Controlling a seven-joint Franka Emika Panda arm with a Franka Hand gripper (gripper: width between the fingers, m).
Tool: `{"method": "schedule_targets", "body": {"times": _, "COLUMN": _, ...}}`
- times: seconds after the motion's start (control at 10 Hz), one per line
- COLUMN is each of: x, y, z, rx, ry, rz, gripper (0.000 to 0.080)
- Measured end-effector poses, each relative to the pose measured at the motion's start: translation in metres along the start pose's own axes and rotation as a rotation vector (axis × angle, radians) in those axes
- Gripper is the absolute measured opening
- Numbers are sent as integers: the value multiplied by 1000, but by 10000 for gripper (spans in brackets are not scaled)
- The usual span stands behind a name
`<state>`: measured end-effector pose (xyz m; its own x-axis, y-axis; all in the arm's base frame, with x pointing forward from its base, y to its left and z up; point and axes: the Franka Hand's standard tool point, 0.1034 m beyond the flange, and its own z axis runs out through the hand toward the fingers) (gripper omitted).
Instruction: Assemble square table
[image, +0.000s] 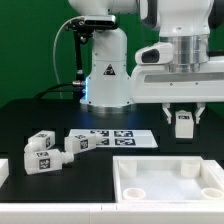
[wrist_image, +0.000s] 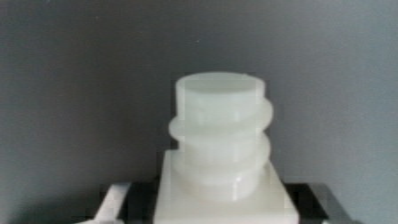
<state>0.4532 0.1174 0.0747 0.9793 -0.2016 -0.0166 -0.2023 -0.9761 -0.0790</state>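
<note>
My gripper (image: 184, 112) is shut on a white table leg (image: 184, 124) and holds it in the air above the far right part of the black table. The wrist view shows the leg (wrist_image: 222, 140) end-on, with its threaded tip pointing away, and a finger (wrist_image: 121, 203) pressed on each side. The square tabletop (image: 170, 181), a white slab with corner holes, lies at the front on the exterior view's right. Two more tagged legs (image: 42, 141) (image: 78, 143) lie on the exterior view's left, with a third leg (image: 40, 161) in front of them.
The marker board (image: 115, 136) lies flat mid-table. The robot base (image: 106, 75) stands behind it. A white L-shaped piece (image: 4, 172) shows at the exterior view's left edge.
</note>
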Motion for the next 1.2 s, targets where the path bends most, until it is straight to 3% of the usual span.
{"method": "schedule_targets", "body": {"times": 0.2, "x": -40, "y": 24, "z": 23, "rx": -14, "ry": 18, "rz": -13, "gripper": 284}}
{"method": "schedule_targets", "body": {"times": 0.4, "x": -59, "y": 29, "z": 46, "rx": -19, "ry": 16, "rz": -15, "gripper": 284}}
{"method": "schedule_targets", "body": {"times": 0.8, "x": -70, "y": 27, "z": 67, "rx": -22, "ry": 9, "rz": -23, "gripper": 284}}
{"method": "schedule_targets", "body": {"times": 1.2, "x": -70, "y": 26, "z": 67, "rx": -21, "ry": 8, "rz": -25, "gripper": 284}}
